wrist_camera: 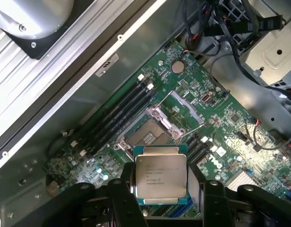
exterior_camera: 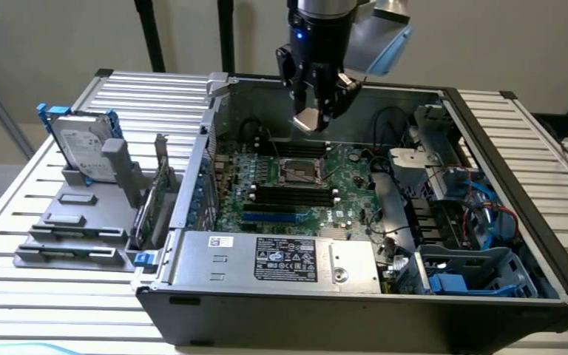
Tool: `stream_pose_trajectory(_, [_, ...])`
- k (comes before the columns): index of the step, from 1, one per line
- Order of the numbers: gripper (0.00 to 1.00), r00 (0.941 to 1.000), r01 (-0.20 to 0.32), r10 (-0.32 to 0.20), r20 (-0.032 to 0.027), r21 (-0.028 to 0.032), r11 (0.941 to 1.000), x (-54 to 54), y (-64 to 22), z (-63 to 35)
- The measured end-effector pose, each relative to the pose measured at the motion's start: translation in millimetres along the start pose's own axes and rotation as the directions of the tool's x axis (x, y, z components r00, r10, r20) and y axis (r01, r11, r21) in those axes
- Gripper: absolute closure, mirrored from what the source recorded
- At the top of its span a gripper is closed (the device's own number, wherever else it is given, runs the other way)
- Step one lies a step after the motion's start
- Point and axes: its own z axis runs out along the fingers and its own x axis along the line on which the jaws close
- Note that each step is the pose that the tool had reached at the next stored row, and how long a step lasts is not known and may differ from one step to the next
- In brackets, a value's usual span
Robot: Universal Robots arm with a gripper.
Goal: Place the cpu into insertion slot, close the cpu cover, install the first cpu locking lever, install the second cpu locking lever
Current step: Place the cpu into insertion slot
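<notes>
Motherboard (wrist_camera: 230,118) below, cpu (wrist_camera: 160,182) clamped in gripper (wrist_camera: 162,191)

Judged a robotics laboratory or test bench, set up for computer assembly work. Noted on a table of bare aluminium slats (exterior_camera: 27,296): an opened desktop computer case (exterior_camera: 531,207), with green motherboard (exterior_camera: 351,188), loose cabling and labelled power-supply box (exterior_camera: 264,259) all exposed. Beside the case, to the exterior view's left, a grey fixture tray (exterior_camera: 72,248) holding a bare hard drive (exterior_camera: 79,144) upright. Above the case, an industrial robot arm (exterior_camera: 324,22) with the cpu (wrist_camera: 160,182) clamped in its gripper (wrist_camera: 162,198). Behind, black uprights (exterior_camera: 151,37) against a plain pale wall (exterior_camera: 47,37)
</notes>
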Motion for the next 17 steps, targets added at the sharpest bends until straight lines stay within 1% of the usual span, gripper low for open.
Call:
stream_pose_trajectory(4, [0.45, 0.998, -0.063, 0.063, 0.005, -0.0011, 0.998, -0.1, -0.3, 3.3])
stream_pose_trajectory(6, [0.45, 0.9953, -0.097, 0.097, 0.0075, -0.0016, 0.9953, -0.1, -0.5, 5.0])
stream_pose_trajectory(8, [0.45, 0.9913, -0.131, 0.131, 0.0099, -0.0019, 0.9914, -0.2, -0.6, 6.2])
stream_pose_trajectory(10, [0.45, 0.9861, -0.166, 0.166, 0.0123, -0.0024, 0.9861, -0.2, -0.6, 7.0])
stream_pose_trajectory(13, [0.45, 0.9765, -0.215, 0.215, 0.016, -0.004, 0.9766, -0.2, -0.8, 7.7])
stream_pose_trajectory(17, [0.45, 0.9591, -0.282, 0.282, 0.0216, -0.0072, 0.9593, -0.2, -0.8, 8.0])
